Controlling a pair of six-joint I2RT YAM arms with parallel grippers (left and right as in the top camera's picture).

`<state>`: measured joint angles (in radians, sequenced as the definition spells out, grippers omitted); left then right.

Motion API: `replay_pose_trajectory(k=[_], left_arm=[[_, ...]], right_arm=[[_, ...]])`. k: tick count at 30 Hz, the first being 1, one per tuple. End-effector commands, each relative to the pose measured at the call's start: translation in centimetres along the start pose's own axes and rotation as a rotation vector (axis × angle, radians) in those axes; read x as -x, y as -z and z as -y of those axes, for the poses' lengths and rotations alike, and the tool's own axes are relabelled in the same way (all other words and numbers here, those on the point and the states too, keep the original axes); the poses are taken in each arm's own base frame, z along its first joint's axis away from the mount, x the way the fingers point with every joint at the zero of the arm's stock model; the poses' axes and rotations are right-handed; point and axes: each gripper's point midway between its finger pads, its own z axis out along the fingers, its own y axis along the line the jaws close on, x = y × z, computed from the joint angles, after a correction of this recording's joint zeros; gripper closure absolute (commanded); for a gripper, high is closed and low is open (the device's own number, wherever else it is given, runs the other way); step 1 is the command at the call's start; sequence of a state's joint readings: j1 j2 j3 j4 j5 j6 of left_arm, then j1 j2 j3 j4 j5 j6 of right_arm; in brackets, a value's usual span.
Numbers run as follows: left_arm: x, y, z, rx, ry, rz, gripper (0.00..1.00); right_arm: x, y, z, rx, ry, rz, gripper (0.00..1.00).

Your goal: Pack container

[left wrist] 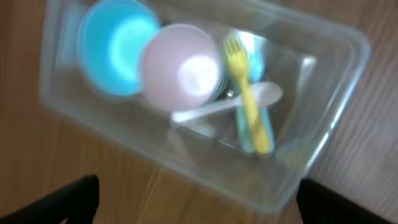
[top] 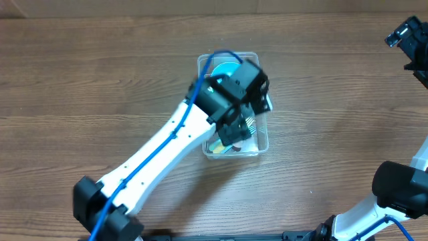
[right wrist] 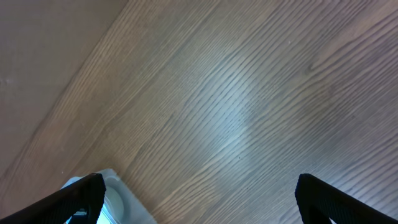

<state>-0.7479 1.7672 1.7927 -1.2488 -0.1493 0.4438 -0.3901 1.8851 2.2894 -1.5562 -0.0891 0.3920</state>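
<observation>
The clear rectangular container (top: 263, 143) stands mid-table, mostly covered by my left arm. In the left wrist view the container (left wrist: 329, 93) holds a blue bowl (left wrist: 115, 46), a pale pink bowl (left wrist: 183, 68), a yellow fork (left wrist: 249, 102), a white spoon (left wrist: 236, 106) and a light blue utensil (left wrist: 252, 134). My left gripper (left wrist: 198, 205) is open and empty, hovering above the container. My right gripper (right wrist: 199, 202) is open and empty over bare wood at the far right (top: 409, 40). A corner of the container shows in the right wrist view (right wrist: 121, 199).
Brown wooden tabletop (top: 80, 87) all around. The right arm's base (top: 394, 191) sits at the lower right edge.
</observation>
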Motion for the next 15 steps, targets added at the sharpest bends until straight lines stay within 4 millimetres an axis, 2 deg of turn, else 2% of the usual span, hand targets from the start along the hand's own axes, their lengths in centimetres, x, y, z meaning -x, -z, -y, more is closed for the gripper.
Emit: replay_pose_trajectory(k=[1, 2, 3, 5, 9, 15], left_arm=[[-3.7, 5.6, -6.1, 0.223, 0.422, -0.06, 0.0], [-5.4, 6.5, -7.0, 0.244, 0.524, -0.083, 0.0], [-8.3, 7.6, -8.5, 0.269, 0.703, -0.108, 0.0], [-11.7, 8.8, -10.3, 0.306, 0.879, -0.128, 0.0], [-16.9, 11.5, -13.4, 0.332, 1.133, -0.074, 0.0], [-21.4, 15.5, -15.0, 0.375, 1.321, 0.042, 0.0]], right_arm=[[0.2, 0.7, -0.1, 0.006, -0.001, 0.023, 0.0], [0.2, 0.7, -0.2, 0.006, -0.001, 0.024, 0.0], [0.2, 0.7, -0.1, 0.006, -0.001, 0.023, 0.0], [0.2, 0.7, -0.1, 0.006, -0.001, 0.023, 0.0], [0.2, 0.7, -0.2, 0.006, -0.001, 0.024, 0.0], [0.2, 0.7, -0.1, 0.006, -0.001, 0.023, 0.0]])
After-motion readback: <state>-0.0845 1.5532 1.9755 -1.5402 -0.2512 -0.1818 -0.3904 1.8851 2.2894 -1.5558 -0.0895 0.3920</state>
